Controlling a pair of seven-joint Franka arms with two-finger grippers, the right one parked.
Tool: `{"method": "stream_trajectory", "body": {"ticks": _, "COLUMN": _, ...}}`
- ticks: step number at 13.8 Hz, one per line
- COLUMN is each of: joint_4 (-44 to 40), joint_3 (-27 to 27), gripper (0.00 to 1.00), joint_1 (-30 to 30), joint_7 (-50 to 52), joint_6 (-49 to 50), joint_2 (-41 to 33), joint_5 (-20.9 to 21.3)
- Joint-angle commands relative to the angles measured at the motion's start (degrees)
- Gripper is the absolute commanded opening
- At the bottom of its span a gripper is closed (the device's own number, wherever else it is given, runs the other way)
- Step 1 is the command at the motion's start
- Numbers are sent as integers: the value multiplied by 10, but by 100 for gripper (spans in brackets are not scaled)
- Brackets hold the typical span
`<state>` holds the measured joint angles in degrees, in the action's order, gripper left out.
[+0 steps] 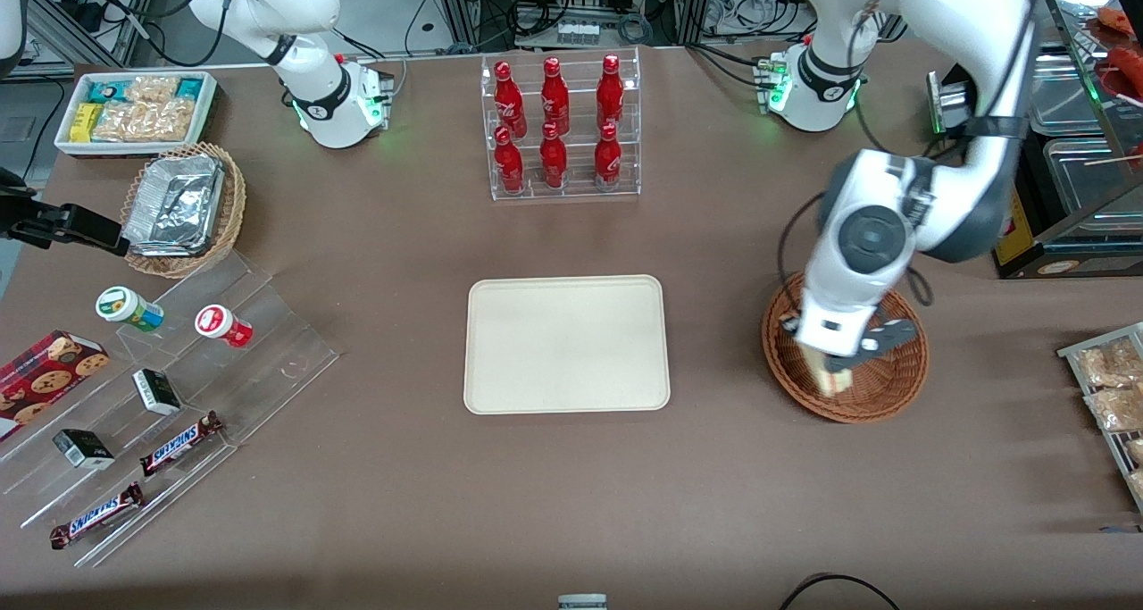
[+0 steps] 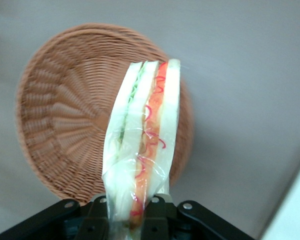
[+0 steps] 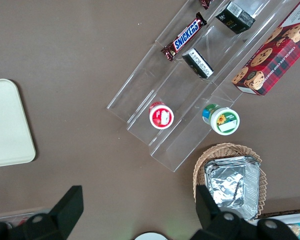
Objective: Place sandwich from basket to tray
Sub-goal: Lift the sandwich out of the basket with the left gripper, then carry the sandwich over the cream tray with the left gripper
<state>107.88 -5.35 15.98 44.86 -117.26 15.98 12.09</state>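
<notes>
Gripping the sandwich at its lower end, the gripper has both black fingers pressed against the clear wrap. Wrist view: the wedge stands up out of the jaws, above the basket and clear of its weave. Cut edge faces the camera; layers read pale bread, green, pale bread, red-orange filling with thin red shreds, pale bread. Wrap is glossy film, creased near the fingers.

Front view shows none of that layering. There the sandwich is only a pale sliver with a faint red line, poking out under the gripper toward the camera, over the basket. Basket: round, shallow, reddish-brown wicker; spokes fan out from the centre and concentric rows build the rim. Nothing else shows in it in the wrist view; in front view the arm covers much of it.

Front view alone gives the layout. Tray: flat, cream, matte, rounded corners, low rim, well apart from the basket, toward the parked arm's end. Brown table, cloth-like surface. Clear acrylic rack of red bottles sits farther from the camera than the tray.

Right wrist view catches two rounded tray corners.
</notes>
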Motion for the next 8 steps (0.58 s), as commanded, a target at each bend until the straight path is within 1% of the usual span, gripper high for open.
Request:
{"method": "stream_trajectory", "body": {"ticks": 1, "joint_4": -25, "joint_3": -5, "gripper": 0, "joint_1": 46, "joint_7": -59, "joint_6": 6, "joint_2": 6, "joint_5": -14}}
{"method": "stream_trajectory", "body": {"ticks": 2, "joint_4": -44, "joint_3": -21, "gripper": 0, "joint_1": 53, "joint_7": -69, "joint_6": -1, "joint_2": 20, "joint_5": -40}}
{"method": "stream_trajectory", "body": {"ticks": 3, "joint_4": -71, "joint_3": -40, "gripper": 0, "joint_1": 55, "joint_7": -72, "joint_6": -5, "joint_2": 40, "joint_5": -53}}
{"method": "stream_trajectory", "body": {"ticks": 5, "joint_4": -121, "joint_3": -84, "gripper": 0, "joint_1": 55, "joint_7": -66, "joint_6": -4, "joint_2": 82, "joint_5": -56}}
{"method": "stream_trajectory", "body": {"ticks": 8, "joint_4": -167, "joint_3": -125, "gripper": 0, "joint_1": 56, "joint_7": -63, "joint_6": -9, "joint_2": 135, "joint_5": -51}}
